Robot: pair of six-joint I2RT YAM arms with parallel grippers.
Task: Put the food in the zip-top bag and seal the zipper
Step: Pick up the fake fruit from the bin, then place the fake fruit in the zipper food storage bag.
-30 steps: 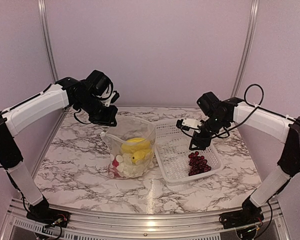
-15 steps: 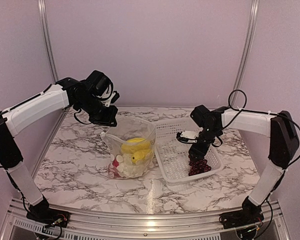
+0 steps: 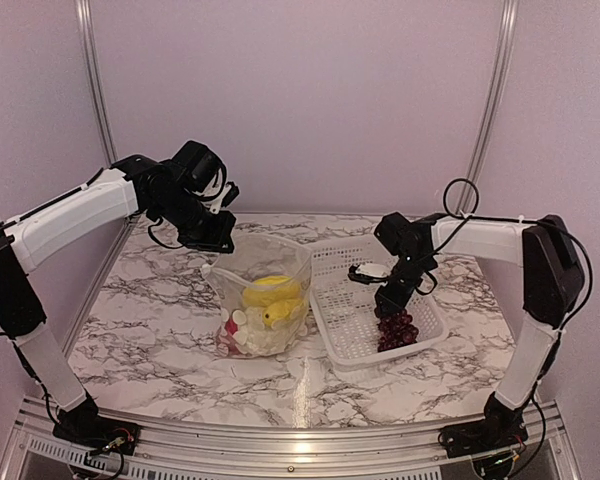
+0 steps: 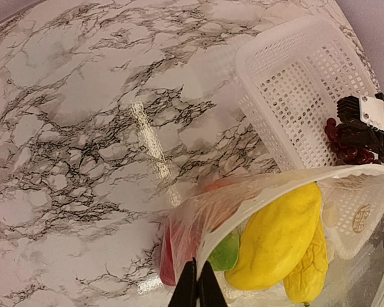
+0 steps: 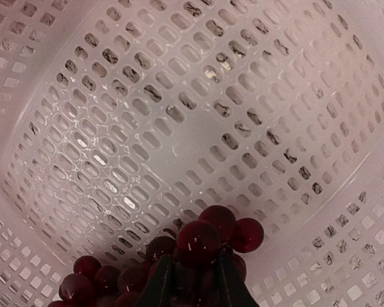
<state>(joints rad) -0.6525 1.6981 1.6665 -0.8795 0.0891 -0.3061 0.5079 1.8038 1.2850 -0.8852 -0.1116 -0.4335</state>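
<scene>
The dotted clear zip-top bag (image 3: 270,270) stands open on the marble table, with two yellow pieces (image 3: 270,292), white cauliflower (image 3: 262,337) and a red piece (image 4: 168,256) inside. My left gripper (image 3: 213,252) is shut on the bag's mouth edge, holding the zipper strip (image 4: 294,182) up; its fingertips (image 4: 197,284) pinch the rim. My right gripper (image 3: 388,303) is down in the white basket (image 3: 342,265), its fingers (image 5: 160,284) closed around the top of the dark purple grapes (image 5: 198,240), which lie at the basket's near right (image 3: 400,332).
The perforated basket (image 4: 288,83) sits right of the bag, nearly touching it. Metal frame posts stand at the back left and back right. The table's front edge has a metal rail (image 3: 300,425).
My right gripper has dropped from above the basket down onto the grapes and its fingers have closed around them. The left gripper and the bag have not moved.
</scene>
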